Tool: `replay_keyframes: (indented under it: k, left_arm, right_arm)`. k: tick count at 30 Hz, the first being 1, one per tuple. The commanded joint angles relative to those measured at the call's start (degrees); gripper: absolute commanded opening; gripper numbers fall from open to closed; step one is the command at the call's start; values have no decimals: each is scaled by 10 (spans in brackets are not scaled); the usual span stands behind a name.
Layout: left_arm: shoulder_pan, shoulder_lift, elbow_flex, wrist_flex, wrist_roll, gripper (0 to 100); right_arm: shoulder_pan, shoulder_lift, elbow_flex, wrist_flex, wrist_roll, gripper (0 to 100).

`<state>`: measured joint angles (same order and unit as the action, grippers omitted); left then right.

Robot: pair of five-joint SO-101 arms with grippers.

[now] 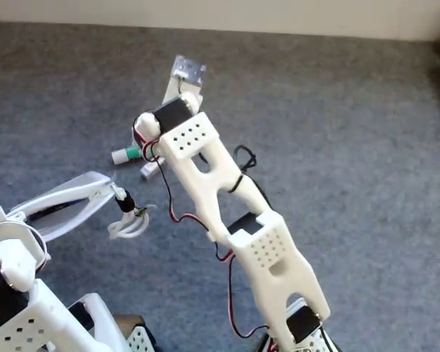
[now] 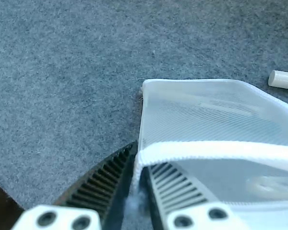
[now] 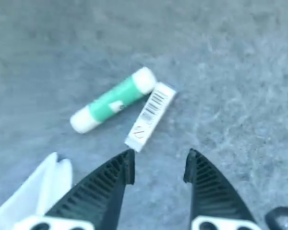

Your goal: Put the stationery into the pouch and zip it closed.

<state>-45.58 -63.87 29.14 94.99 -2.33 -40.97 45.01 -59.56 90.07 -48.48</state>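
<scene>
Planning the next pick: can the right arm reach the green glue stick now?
Probably yes: the right gripper hangs open near the green glue stick, though a white barcoded stick lies closer and may interfere.

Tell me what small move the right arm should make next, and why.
Probably ease the right gripper forward and down over the white barcoded stick. Its jaws are open and just short of that stick, which lies beside the green stick on the carpet, while the left gripper pinches the pouch by its rim.
</scene>
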Motion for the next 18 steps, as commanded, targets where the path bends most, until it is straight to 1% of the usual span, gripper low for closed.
replay_keyframes:
  k: [1,5,18]
  left_arm:
    - [0,14,-1,-3,-4,7]
    - [0,14,-1,-3,-4,7]
    - [0,14,-1,-3,-4,7]
  right_arm:
    - [15,11,-7,1,-6,163]
    - [13,44,-7,-1,-6,163]
    - [15,84,-7,-73,-1,163]
